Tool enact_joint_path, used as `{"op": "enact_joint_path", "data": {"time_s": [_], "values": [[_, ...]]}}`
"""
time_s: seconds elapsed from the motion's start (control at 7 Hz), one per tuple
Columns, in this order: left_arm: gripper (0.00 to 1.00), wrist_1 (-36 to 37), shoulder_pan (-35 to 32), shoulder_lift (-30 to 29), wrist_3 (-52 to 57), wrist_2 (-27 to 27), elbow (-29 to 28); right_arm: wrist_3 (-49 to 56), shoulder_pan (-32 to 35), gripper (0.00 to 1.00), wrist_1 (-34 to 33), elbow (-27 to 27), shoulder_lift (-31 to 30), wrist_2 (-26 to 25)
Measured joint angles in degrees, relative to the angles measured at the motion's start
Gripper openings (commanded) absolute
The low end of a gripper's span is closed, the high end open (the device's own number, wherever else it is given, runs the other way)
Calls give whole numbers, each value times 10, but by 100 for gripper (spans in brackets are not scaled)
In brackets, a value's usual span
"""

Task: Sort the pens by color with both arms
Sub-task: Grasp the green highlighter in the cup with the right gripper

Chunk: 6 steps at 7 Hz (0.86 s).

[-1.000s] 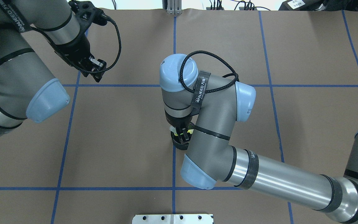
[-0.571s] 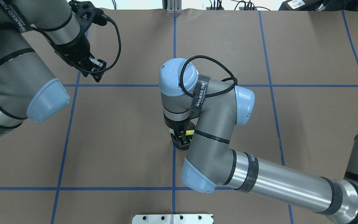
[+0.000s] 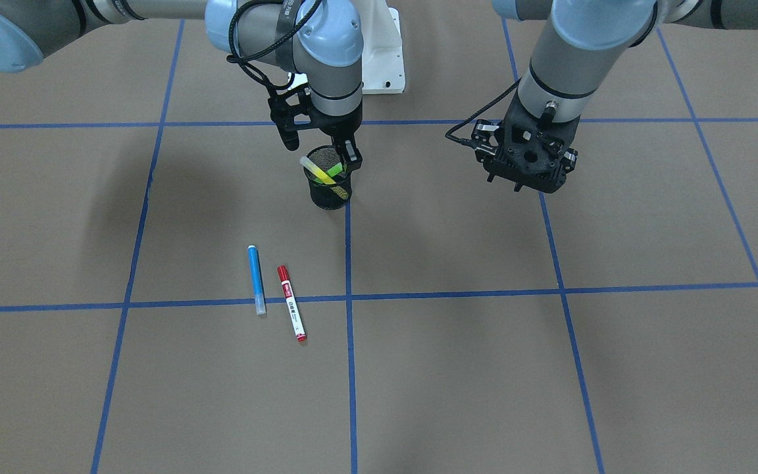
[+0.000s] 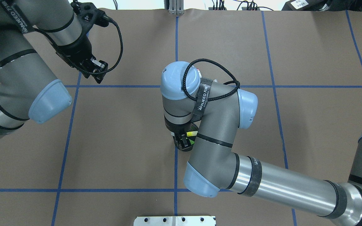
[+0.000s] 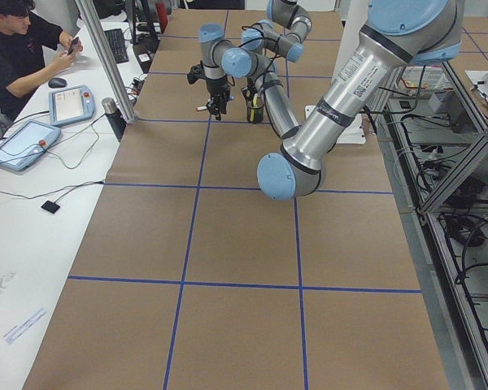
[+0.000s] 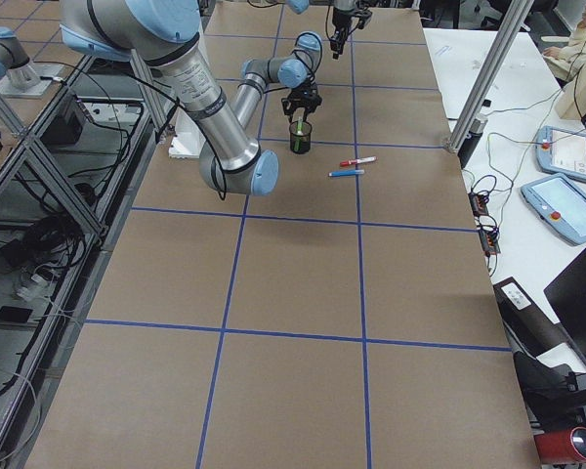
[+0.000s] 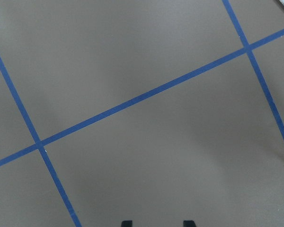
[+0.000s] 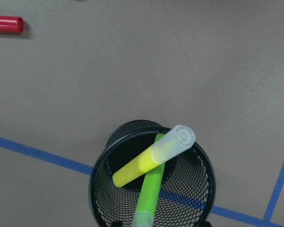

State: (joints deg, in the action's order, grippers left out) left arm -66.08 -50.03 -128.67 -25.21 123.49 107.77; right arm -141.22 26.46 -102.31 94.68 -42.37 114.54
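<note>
Exterior front-facing shows the most: black mesh cup (image 3: 331, 192) about mid-surface (image 3: 550, 368), a bit toward the robot-side edge, with the yellow pen (image 3: 313, 172) and green pen (image 3: 335, 171) leaning crossed inside it. Over the cup hangs the right claw (image 3: 320, 146), fingers spread roughly cup-wide, gripping nothing. The right wrist view backs this up: both pens lie loose against the rim, with the tips only just in at the frame bottom. The blue pen (image 3: 256, 280) and red-capped white pen (image 3: 291, 303) lie flat side by side, not touching, toward the operators' edge on the robot's right of the cup. In the overhead view the right arm (image 4: 218, 125) covers that spot. The left claw (image 3: 527, 168) hovers over bare surface on the robot's left, well apart from the cup. The left wrist view shows its tips apart with nothing between them, only blue tape lines (image 7: 132, 101).
</note>
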Motion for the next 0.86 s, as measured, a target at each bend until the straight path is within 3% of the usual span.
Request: {"op": "enact_joint_path", "data": {"time_s": [0.86], "values": [[47, 0, 0, 0, -1, 0, -3, -9, -8, 61, 5, 17, -10, 0]]}}
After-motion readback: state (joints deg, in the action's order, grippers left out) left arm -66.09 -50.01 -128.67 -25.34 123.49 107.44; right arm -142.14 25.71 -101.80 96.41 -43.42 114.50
